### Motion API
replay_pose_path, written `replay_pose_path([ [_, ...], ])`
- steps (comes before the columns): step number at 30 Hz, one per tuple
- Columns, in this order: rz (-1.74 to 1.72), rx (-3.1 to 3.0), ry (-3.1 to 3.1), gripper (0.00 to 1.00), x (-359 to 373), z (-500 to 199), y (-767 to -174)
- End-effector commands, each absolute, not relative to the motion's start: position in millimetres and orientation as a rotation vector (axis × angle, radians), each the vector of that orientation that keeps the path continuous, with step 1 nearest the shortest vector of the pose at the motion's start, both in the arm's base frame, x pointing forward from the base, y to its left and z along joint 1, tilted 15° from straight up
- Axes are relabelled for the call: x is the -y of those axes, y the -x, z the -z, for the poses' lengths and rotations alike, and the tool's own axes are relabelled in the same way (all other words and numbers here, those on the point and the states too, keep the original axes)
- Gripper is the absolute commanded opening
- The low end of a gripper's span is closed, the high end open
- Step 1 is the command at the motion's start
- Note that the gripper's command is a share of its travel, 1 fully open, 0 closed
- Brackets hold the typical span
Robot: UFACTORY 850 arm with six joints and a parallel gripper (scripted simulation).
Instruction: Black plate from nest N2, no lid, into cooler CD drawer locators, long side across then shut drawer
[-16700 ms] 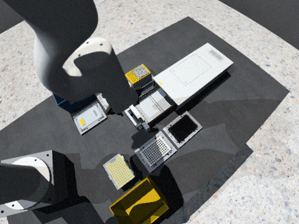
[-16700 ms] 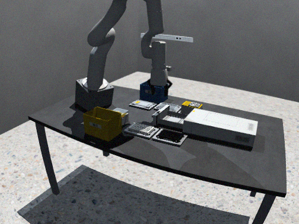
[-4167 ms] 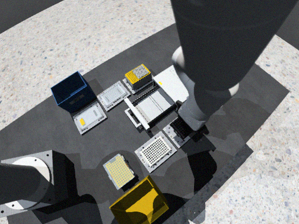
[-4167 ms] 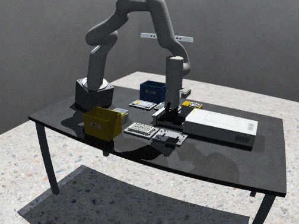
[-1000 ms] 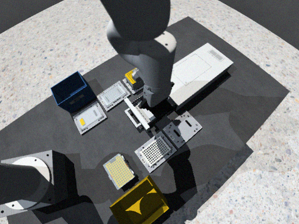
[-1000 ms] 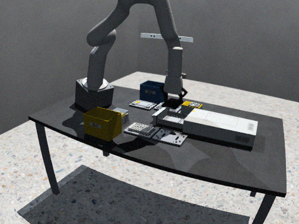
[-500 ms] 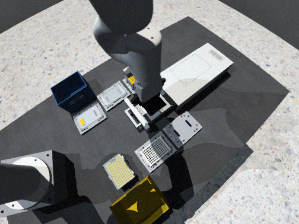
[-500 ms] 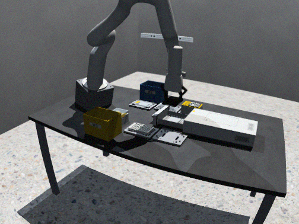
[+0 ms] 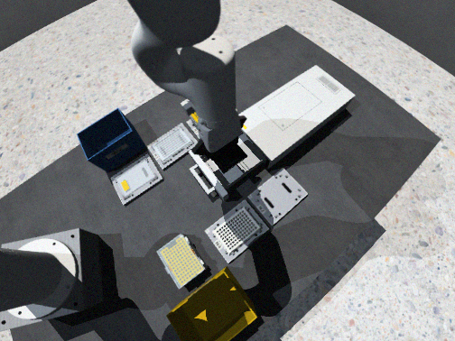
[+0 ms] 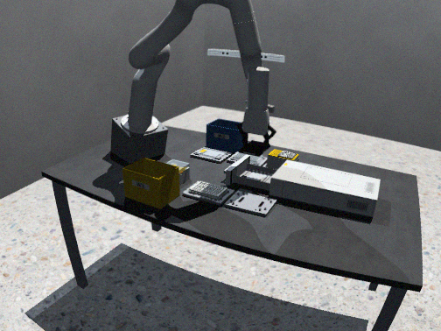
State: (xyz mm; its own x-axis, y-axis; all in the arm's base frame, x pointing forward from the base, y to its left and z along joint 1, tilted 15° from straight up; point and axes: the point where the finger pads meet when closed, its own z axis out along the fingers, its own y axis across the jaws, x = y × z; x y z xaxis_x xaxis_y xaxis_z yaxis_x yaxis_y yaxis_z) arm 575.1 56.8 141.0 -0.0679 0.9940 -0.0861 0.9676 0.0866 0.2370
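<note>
A dark worktop [image 10: 306, 240] fills mid-frame. On it, right of centre, sits the long white cooler [image 10: 325, 185], its drawer [image 9: 212, 175] pulled open toward the left. Above the drawer, the pincer [image 9: 231, 156] stands wide, clamped on the black plate [image 9: 232, 158].

arm [image 10: 192, 3]: arched high, wrist vertical | pincer [image 10: 257, 143]: pointing down, clamped on black plate [image 9: 230, 156]

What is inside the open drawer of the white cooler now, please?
In the top view, the black plate, held by the gripper, is over the drawer. The arm covers much of the drawer; whether the plate rests inside cannot be seen.
</note>
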Motion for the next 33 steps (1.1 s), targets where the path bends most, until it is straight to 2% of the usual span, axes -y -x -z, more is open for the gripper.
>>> replay_pose_path([
  [1,-0.173,-2.136,-1.974,0.00,-57,-142,-576],
  [33,-0.173,-2.136,-1.974,0.00,-52,-99,-588],
])
